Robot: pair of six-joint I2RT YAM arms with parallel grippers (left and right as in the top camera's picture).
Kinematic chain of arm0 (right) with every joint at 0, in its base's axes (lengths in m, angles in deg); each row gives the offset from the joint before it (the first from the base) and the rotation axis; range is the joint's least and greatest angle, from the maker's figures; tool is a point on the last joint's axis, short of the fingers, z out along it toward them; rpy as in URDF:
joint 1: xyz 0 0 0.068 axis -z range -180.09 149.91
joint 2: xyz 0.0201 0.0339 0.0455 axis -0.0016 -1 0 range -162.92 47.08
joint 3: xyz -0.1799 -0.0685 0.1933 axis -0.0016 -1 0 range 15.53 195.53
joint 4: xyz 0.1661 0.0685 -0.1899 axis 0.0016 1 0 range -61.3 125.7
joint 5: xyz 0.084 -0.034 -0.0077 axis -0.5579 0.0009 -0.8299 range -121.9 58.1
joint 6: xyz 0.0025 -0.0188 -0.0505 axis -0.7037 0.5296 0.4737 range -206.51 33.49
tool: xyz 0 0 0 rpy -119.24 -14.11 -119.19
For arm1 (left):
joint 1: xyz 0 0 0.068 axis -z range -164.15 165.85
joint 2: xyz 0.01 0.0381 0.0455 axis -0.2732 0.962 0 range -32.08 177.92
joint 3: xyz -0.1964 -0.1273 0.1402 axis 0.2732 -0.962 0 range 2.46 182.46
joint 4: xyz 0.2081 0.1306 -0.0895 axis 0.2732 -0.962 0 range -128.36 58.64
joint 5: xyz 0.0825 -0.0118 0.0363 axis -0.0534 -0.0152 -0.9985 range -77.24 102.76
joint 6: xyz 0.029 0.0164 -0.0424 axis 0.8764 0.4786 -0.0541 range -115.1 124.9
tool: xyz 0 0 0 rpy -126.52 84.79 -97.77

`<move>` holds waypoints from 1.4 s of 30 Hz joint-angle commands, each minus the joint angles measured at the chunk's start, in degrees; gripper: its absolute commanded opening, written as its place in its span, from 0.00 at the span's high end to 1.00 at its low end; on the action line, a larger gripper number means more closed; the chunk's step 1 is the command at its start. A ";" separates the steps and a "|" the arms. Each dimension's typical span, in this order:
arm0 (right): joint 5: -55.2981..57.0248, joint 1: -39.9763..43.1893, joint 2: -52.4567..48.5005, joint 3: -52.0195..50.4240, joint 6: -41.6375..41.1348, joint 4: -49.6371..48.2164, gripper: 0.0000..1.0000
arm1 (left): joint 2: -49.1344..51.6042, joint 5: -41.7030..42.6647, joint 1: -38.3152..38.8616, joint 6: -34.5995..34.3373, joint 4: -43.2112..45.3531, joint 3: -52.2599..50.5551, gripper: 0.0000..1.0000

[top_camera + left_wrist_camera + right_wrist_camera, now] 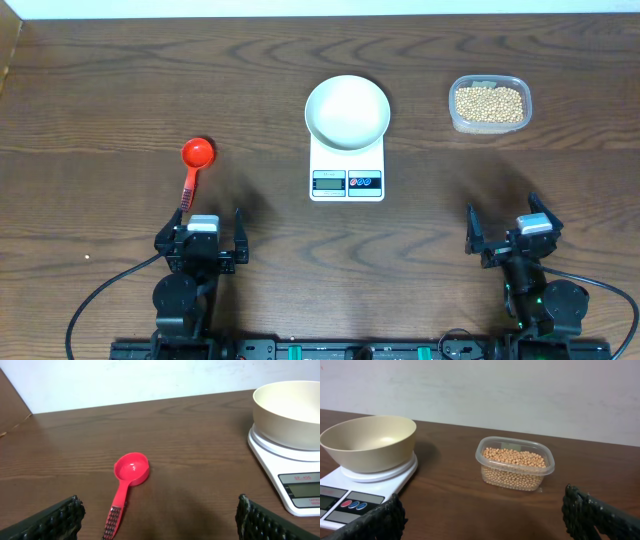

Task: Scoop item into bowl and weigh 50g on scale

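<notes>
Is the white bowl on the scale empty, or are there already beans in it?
Empty. The bowl shows a bare white inside; the beans all lie in the clear tub.

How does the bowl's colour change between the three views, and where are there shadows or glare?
Overhead: the bowl looks bright white, almost washed out; faint soft shadows lie on the table. Left wrist: it looks cream, and a small glint sits in the red scoop. Right wrist: it looks warm beige and throws a soft shadow toward the tub of beans.
</notes>
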 commanded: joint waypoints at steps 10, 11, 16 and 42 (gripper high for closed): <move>0.37 -0.35 0.28 -0.26 0.76 0.02 0.01 | -0.28 -1.14 -0.24 0.55 -0.39 -1.51 0.01; 0.37 -0.35 0.28 -0.26 0.76 0.02 0.01 | -0.28 -1.14 -0.24 0.55 -0.39 -1.51 0.01; 0.37 -0.35 0.28 -0.26 0.76 0.02 0.01 | -0.28 -1.14 -0.24 0.55 -0.39 -1.51 0.01; 0.37 -0.35 0.28 -0.26 0.79 0.02 0.01 | -0.28 -1.14 -0.24 0.55 -0.39 -1.51 0.01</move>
